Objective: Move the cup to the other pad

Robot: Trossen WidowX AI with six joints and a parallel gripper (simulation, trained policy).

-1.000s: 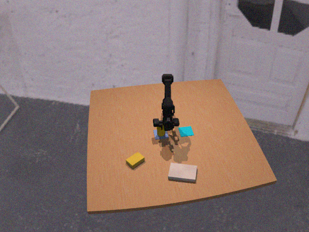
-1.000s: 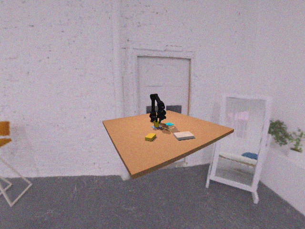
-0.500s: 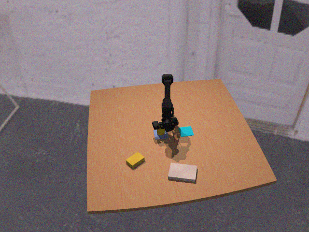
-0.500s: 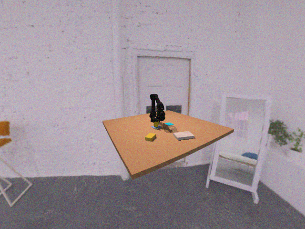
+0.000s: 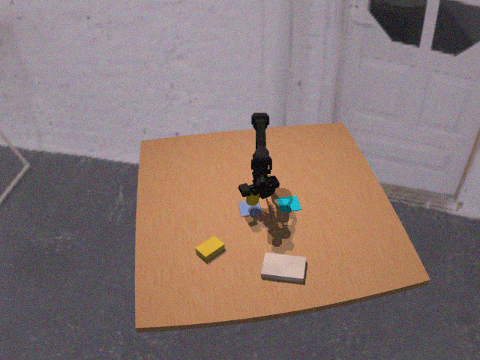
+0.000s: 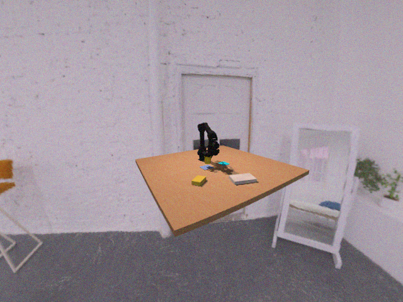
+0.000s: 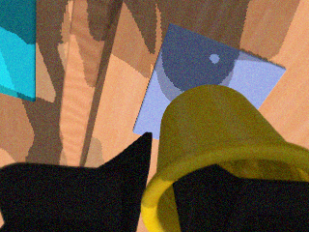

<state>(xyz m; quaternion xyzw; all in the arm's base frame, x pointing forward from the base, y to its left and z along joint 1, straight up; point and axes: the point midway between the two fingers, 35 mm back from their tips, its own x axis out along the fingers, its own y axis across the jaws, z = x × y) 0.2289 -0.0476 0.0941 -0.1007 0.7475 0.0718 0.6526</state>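
A yellow cup (image 5: 252, 199) (image 6: 207, 160) (image 7: 208, 121) hangs above the lavender-blue pad (image 5: 244, 209) (image 6: 204, 167) (image 7: 152, 108), its wall pinched by the black gripper (image 5: 253, 193) (image 6: 208, 156) (image 7: 160, 139), one finger inside the rim and the other outside. From the cup, in the top view, the cyan pad (image 5: 293, 202) (image 6: 223, 163) (image 7: 18, 72), likely the destination, lies at three o'clock; a yellow block (image 5: 209, 247) (image 6: 198, 180) rests near seven and a white box (image 5: 283, 266) (image 6: 243, 178) at five, both well apart from the likely route. The marbles are hidden from view. The one-sided grip could let the cup swing or tip, spilling them during a quick carry; slipping fingers could drop it early. Whether it already leans is hard to tell. At the cyan pad, letting go too high or off level could topple it, while the inner finger might snag the rim on withdrawal.
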